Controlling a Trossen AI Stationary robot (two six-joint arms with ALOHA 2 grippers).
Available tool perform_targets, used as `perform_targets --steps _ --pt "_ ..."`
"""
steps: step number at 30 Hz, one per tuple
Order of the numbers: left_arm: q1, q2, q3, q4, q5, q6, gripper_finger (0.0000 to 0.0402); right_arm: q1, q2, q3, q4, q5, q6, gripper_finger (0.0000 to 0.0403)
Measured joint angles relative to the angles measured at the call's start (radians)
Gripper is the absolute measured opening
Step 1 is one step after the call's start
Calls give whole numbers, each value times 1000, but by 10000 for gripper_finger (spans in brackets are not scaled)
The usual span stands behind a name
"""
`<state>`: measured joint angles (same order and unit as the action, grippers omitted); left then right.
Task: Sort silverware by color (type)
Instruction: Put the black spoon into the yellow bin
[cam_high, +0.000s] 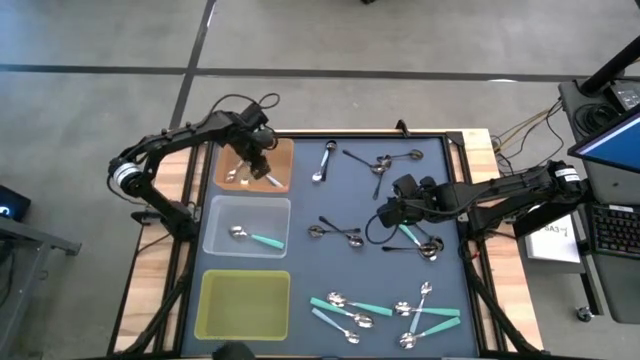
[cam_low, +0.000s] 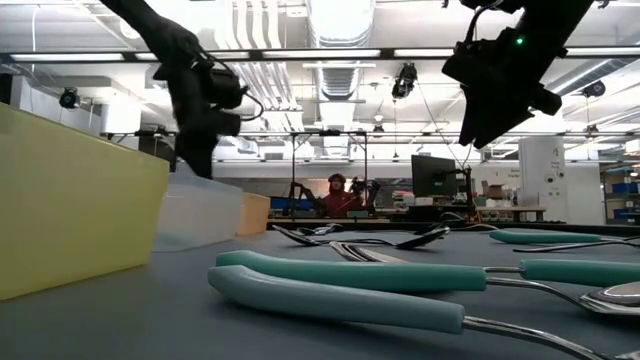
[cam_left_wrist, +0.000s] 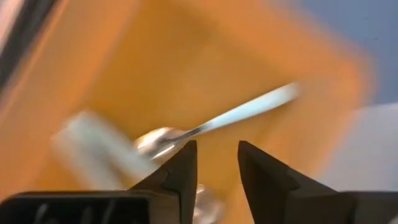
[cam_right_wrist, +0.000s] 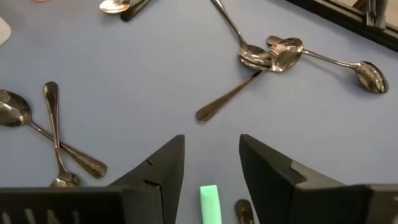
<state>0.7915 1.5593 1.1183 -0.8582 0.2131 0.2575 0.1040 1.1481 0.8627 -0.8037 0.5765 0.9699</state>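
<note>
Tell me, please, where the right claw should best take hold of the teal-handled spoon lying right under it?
Probably the teal handle. The right claw hangs open over the teal-handled spoon, whose handle shows between the fingers in the right wrist view. The spoon lies flat on the mat, so coming straight down, fingers either side of the handle, seems best. Its bowl end lies against other spoons, so stay clear of that.
</note>
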Motion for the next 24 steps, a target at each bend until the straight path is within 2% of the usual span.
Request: perform_targets --steps 3,4,6,10,14,18,21,24 --pt "-25 4 27 20 225 -79 111 0 0 0 -1 -8 -1 146" --pt "-43 5 32 30 268 -100 112 0 0 0 -1 -15 -2 146" --pt "-100 5 35 58 278 -144 112 0 0 0 -2 -34 -18 146" --pt "-269 12 33 89 228 -171 104 0 0 0 -5 -43 -47 146" --pt "-467 32 31 185 154 -173 96 0 0 0 -6 -57 -85 146" --pt "-629 69 31 328 -87 -162 93 0 0 0 -6 -62 -134 146" --pt "-694 108 31 423 -196 -136 93 0 0 0 -7 -86 -176 146" --pt "-705 155 31 513 -193 -168 93 0 0 0 -7 -103 -203 146"
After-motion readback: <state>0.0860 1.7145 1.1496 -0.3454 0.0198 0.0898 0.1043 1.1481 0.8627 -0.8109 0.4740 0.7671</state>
